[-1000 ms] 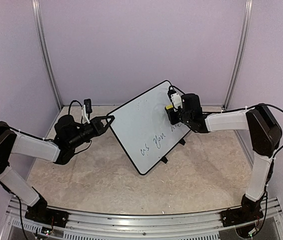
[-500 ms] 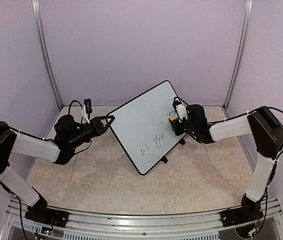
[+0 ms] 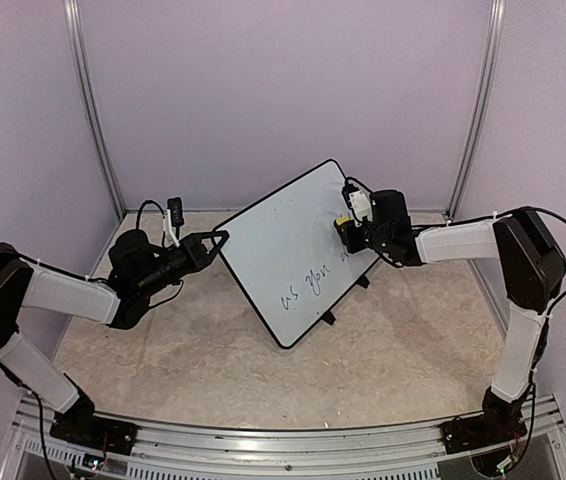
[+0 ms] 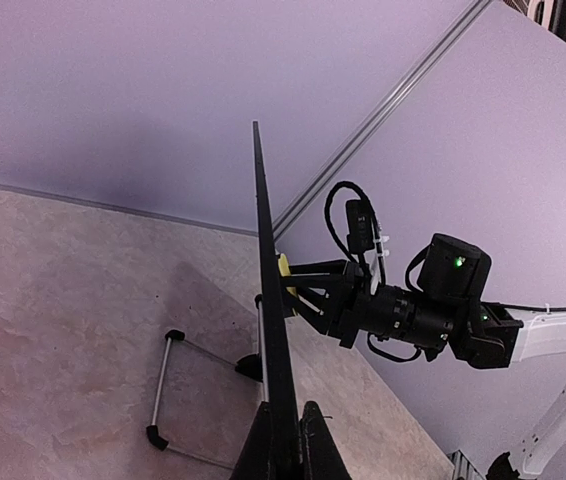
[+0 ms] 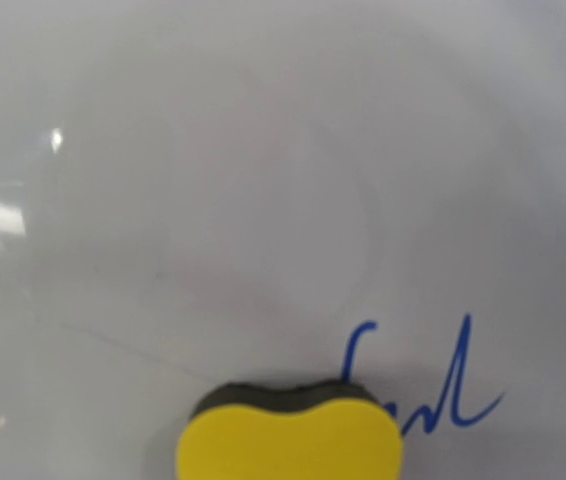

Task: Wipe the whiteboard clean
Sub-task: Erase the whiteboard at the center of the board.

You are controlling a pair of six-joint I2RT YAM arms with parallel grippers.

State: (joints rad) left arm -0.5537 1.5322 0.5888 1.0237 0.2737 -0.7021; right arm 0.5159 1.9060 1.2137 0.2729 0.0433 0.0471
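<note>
The whiteboard (image 3: 283,245) stands tilted on its silver metal-tube stand (image 4: 163,390), with blue handwriting (image 3: 308,288) on its lower part. My left gripper (image 3: 223,238) is shut on the board's left rim; in the left wrist view the board is edge-on (image 4: 266,260) between the left gripper's (image 4: 289,404) jaws. My right gripper (image 3: 347,224) is shut on a yellow sponge (image 3: 340,219) and presses it on the board's right part. The right wrist view shows the sponge (image 5: 289,438) on the white surface (image 5: 263,180), touching blue marks (image 5: 443,395); its fingers are out of sight there.
Purple walls with metal corner posts (image 3: 98,120) close in the marbled tabletop (image 3: 213,360). The stand's feet (image 3: 328,320) rest on the table under the board. The right arm's forearm (image 3: 453,242) reaches in from the right.
The right gripper with the sponge slid down and right along the board half a second ago, then back up and left. The left gripper and the board have not moved.
</note>
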